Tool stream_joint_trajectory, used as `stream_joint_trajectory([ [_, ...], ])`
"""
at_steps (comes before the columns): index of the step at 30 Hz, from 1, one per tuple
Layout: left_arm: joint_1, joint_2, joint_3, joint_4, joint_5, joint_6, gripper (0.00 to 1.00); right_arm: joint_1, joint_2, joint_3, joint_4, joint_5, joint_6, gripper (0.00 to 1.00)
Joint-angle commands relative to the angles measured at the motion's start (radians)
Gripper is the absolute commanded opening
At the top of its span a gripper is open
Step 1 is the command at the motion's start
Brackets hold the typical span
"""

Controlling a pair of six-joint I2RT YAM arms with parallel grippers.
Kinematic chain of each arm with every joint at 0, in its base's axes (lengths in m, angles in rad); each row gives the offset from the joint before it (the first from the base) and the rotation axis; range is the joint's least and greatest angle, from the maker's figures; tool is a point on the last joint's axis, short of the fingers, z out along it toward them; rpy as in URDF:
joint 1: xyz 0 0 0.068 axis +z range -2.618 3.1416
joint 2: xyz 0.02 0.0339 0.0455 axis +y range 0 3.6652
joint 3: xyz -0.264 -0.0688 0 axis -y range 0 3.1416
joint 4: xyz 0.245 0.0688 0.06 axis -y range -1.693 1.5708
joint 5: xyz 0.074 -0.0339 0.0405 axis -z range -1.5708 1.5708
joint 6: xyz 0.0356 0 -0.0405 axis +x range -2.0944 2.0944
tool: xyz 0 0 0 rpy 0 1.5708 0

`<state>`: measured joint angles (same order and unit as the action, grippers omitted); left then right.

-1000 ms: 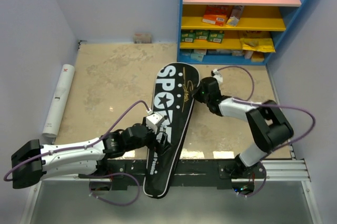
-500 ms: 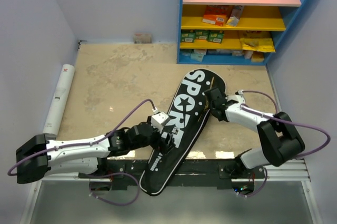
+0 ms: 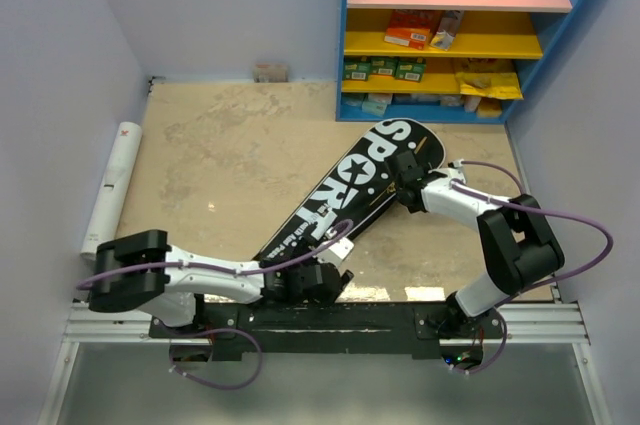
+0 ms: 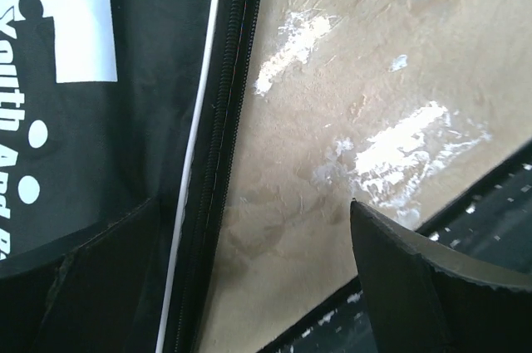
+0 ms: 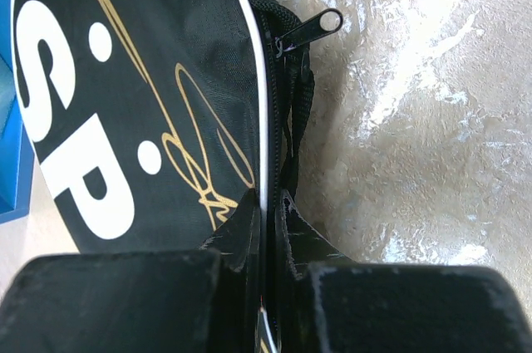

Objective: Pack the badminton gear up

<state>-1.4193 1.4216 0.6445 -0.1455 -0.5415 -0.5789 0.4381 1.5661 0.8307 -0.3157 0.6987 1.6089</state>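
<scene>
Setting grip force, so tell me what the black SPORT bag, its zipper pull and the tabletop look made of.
The bag: woven synthetic fabric, likely nylon, matte; fine weave shows close up. The zipper pull: dark metal or hard plastic, slight sheen; cannot tell which. The tabletop: hard, beige, stone-patterned, with glossy glare patches; perhaps laminate.

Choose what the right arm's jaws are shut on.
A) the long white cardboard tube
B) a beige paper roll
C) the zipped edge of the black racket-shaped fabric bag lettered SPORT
C: the right wrist view shows the jaws pressed together on the black racket-shaped fabric bag beside its zip, just below the zip pull.
</scene>
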Motion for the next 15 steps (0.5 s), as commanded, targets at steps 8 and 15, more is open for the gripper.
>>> stream_joint_trajectory([
  [8,0.069,0.145,-0.023,0.127,-0.034,-0.021,1.00,-0.010,-0.047,-0.037,0.049,0.036,-0.032,0.00],
  [15,0.244,0.062,-0.137,0.227,0.008,-0.006,1.00,-0.010,-0.060,-0.096,0.124,-0.031,-0.196,0.05],
])
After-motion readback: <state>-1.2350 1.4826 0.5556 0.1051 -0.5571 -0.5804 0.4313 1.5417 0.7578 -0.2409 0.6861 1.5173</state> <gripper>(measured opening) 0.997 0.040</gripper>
